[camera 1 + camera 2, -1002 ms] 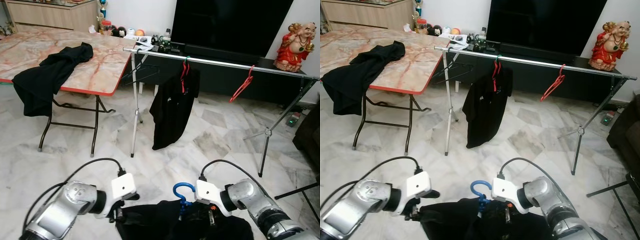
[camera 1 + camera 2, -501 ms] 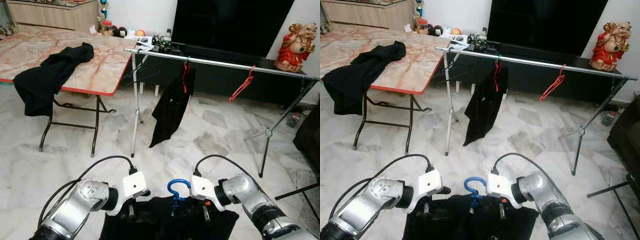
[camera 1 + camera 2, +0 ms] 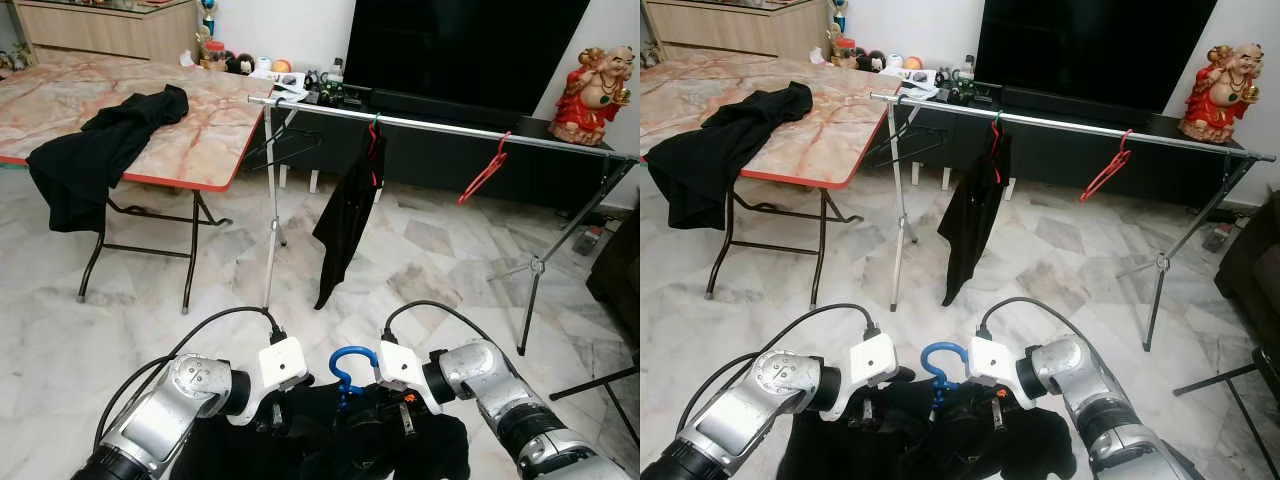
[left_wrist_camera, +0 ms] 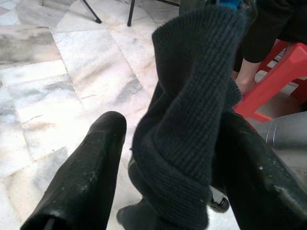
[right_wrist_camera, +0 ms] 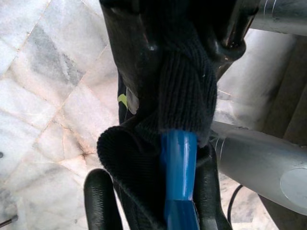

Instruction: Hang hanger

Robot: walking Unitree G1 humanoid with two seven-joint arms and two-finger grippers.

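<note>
Blue hanger [image 3: 349,366], black knit garment [image 3: 340,440], red hanger [image 3: 482,172], white-grey marble floor [image 3: 420,250].

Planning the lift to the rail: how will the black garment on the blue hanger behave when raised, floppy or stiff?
Likely floppy: the black garment bunches in folds between the left gripper and right gripper. Its ribbed knit probably grips rather than slips. The blue hanger looks rigid, so it should carry the shape.

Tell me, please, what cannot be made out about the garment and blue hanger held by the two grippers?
- Black garment: lower part cut off by the eye views' bottom edge.
- Blue hanger: arms wrapped in knit cloth; just the hook shows in the left eye view.
- Small items by the TV: too small to identify.
</note>
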